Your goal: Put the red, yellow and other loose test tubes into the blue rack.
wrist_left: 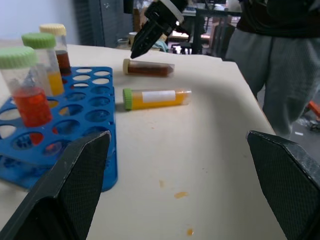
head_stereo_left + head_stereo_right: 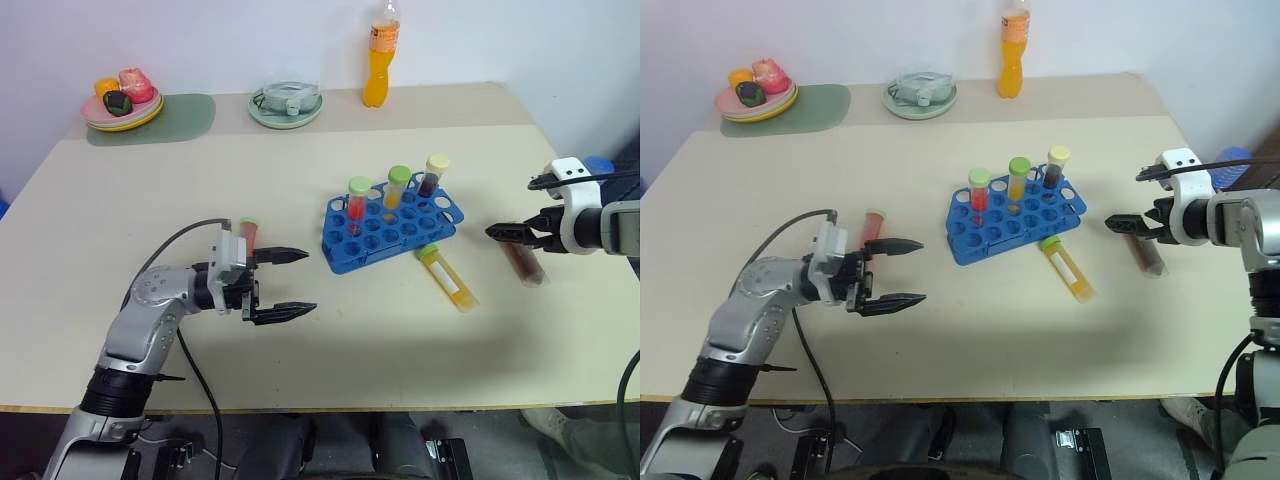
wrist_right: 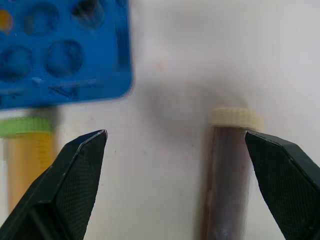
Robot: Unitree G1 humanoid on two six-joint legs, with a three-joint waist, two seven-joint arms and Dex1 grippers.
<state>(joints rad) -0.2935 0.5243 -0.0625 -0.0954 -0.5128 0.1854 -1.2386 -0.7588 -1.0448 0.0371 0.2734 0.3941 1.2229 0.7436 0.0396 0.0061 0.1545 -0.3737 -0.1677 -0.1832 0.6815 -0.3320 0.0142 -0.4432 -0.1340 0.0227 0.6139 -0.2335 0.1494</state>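
Because the capped brown tube (image 3: pixel 227 175) is light, rigid and slick, grasp mid-barrel; right gripper (image 3: pixel 177 150) and left gripper (image 2: pixel 290 283) stand wide, empty.

You're in a lab-like test room: a bench (image 2: pixel 300 330) against a white wall, metal frames (image 1: pixel 200 25) behind.
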